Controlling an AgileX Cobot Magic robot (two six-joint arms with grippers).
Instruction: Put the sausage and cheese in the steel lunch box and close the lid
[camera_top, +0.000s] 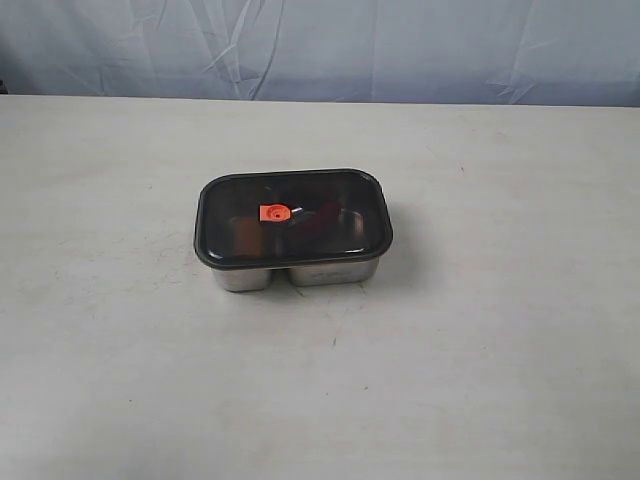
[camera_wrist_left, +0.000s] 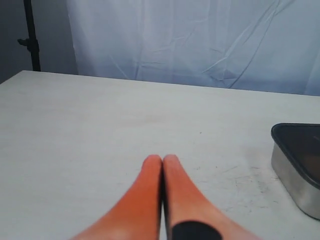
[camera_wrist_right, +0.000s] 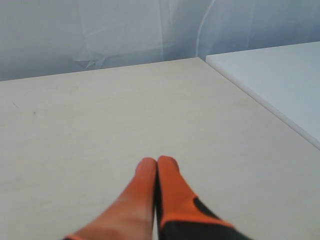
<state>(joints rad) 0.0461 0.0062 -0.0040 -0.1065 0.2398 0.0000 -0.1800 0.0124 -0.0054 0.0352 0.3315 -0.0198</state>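
Nearest each wrist camera, the left gripper (camera_wrist_left: 162, 159) and the right gripper (camera_wrist_right: 156, 161) had their orange tips pressed together and held nothing, each poised over bare surface (camera_top: 150, 380). Neither arm showed in the exterior view. Further out, in the middle of the surface, the steel lunch box (camera_top: 295, 272) sat with the lid (camera_top: 300, 195) on top, covering both compartments. The lid's orange valve tab (camera_top: 274, 212) faced up at its centre. Through the dark lid a dim orange patch on the left looked like the cheese (camera_top: 240, 232), and a reddish one on the right like the sausage (camera_top: 322, 218), though neither outline was clear. The left wrist view caught only one corner of the box, just beside that gripper's reach. Beyond everything hung a pale blue cloth backdrop (camera_top: 400, 50). The task looked all but finished, so what remained was probably a check on the seal. Whether the rim had seated fully could not be told. If it had not, pressing flat and evenly on the lid's corners rather than on the tab, with tips together as they were, would avoid tilting or sliding the box.
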